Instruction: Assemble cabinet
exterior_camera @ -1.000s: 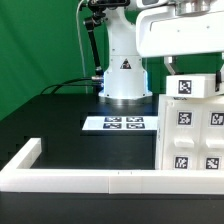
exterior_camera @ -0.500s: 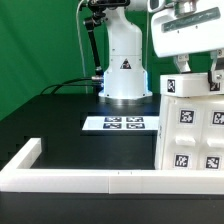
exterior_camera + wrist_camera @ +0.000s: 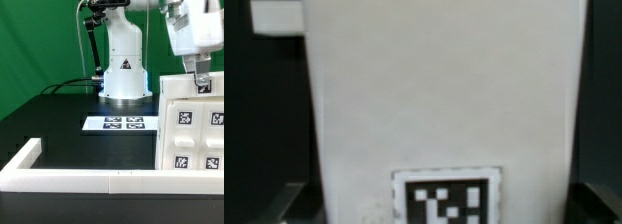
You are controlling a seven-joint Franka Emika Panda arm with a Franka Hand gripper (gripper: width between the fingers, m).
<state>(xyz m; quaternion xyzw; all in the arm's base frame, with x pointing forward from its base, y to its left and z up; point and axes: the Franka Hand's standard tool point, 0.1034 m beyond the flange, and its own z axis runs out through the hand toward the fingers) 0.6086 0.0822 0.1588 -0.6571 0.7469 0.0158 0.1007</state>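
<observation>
Gripper (image 3: 200, 79) jaws spread wide astride the cabinet (image 3: 190, 135) top edge, marker board (image 3: 118, 124) on black table (image 3: 60, 125)

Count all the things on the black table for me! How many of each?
Cabinet: 1
Marker board: 1
White border rails: 2 visible
Total: 4

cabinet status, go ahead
Gripper at the cabinet's top edge, jaws wide; grip not confirmed. Cabinet upright at the exterior view's right, tags facing camera. Marker board flat beside it, right end hidden by the cabinet.
</observation>
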